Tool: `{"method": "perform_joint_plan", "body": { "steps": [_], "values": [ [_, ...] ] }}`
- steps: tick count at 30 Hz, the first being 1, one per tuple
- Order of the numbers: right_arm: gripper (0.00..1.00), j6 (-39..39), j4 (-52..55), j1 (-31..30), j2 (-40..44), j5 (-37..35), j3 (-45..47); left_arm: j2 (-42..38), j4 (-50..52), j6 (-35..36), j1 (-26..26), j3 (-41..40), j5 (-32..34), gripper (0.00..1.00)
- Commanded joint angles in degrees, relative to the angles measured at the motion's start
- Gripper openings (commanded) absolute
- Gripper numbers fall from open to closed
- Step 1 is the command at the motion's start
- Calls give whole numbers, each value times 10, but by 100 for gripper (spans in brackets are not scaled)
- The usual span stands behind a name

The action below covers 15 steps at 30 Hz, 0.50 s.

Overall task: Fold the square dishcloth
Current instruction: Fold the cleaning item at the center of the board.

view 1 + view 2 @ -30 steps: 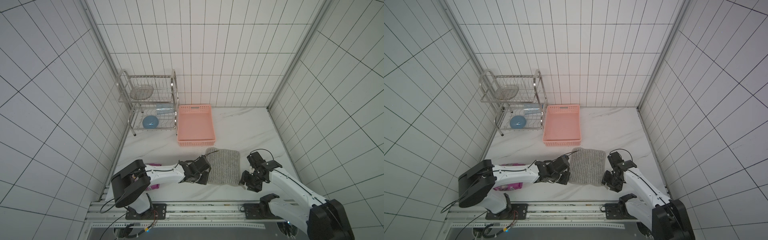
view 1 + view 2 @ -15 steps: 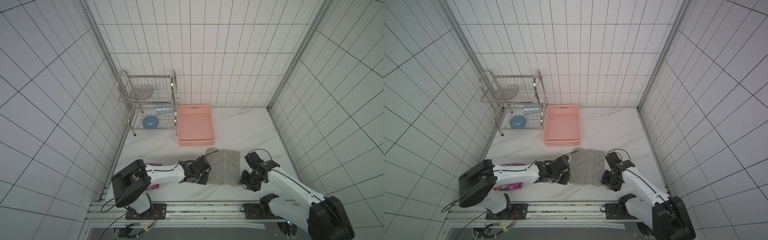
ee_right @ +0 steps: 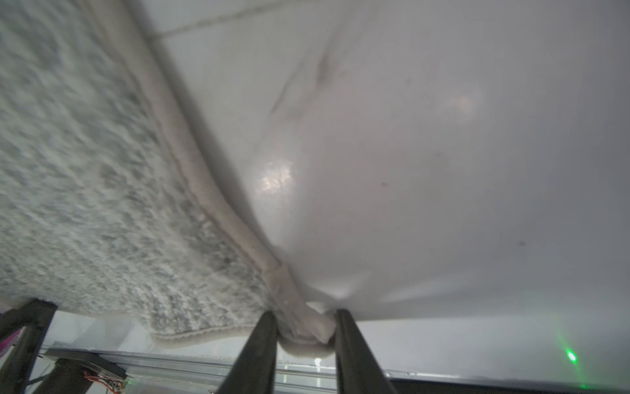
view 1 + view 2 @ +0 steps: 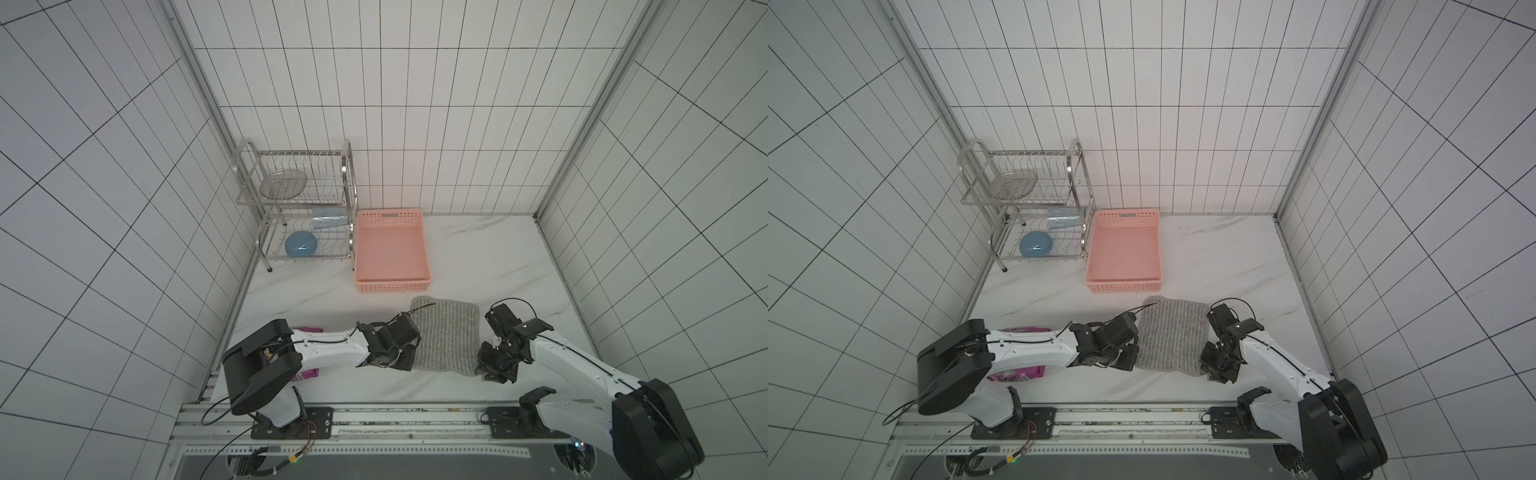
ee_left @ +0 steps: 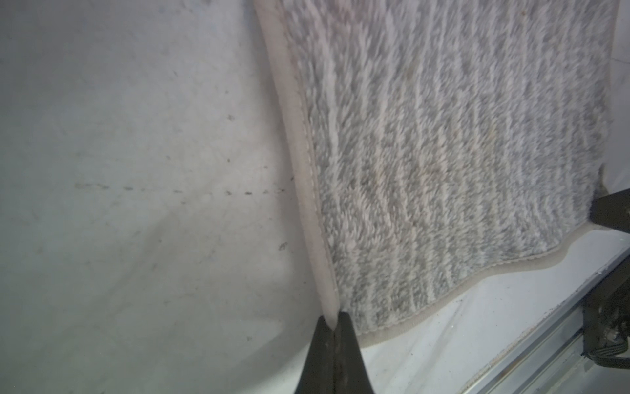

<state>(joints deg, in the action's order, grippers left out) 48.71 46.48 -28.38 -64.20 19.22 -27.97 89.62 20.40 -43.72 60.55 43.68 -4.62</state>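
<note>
The square dishcloth [image 4: 446, 332] [image 4: 1173, 332], grey with thin whitish stripes, lies flat on the marble table in front of the basket. My left gripper [image 4: 409, 359] [image 4: 1128, 360] sits at its near left corner. In the left wrist view this gripper [image 5: 335, 320] is shut on the pale hem of the dishcloth [image 5: 443, 153]. My right gripper [image 4: 484, 370] [image 4: 1207, 368] is at the near right corner. In the right wrist view this gripper [image 3: 305, 332] has the bunched corner of the dishcloth [image 3: 102, 187] pinched between both fingers [image 3: 267, 341].
A pink plastic basket [image 4: 392, 286] stands just behind the cloth. A wire dish rack [image 4: 299, 208] with a blue bowl [image 4: 301, 243] is at the back left. A purple snack packet [image 4: 1017, 374] lies under my left arm. The metal rail [image 4: 374, 409] runs along the table's front edge.
My right gripper has slid in toward the cloth's near right corner and narrowed its jaws onto it. The left gripper and the cloth have stayed put.
</note>
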Motion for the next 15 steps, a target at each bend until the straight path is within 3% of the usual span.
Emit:
{"method": "perform_joint_plan", "body": {
  "steps": [1, 4, 11, 15],
  "values": [
    [22, 0, -14, -7, -15, -11, 11, -14, -4, -2, 0, -4, 12, 0],
    [16, -7, 9, -7, -3, -23, -2, -21, 0, -2, 0, -4, 16, 0],
    [16, -46, 95, -7, 44, -67, -66, -65, 23, -11, 0, 2, 27, 0],
    [6, -64, 113, -7, 41, -78, -106, -87, 38, -24, 0, 9, 33, 0]
  ]
}}
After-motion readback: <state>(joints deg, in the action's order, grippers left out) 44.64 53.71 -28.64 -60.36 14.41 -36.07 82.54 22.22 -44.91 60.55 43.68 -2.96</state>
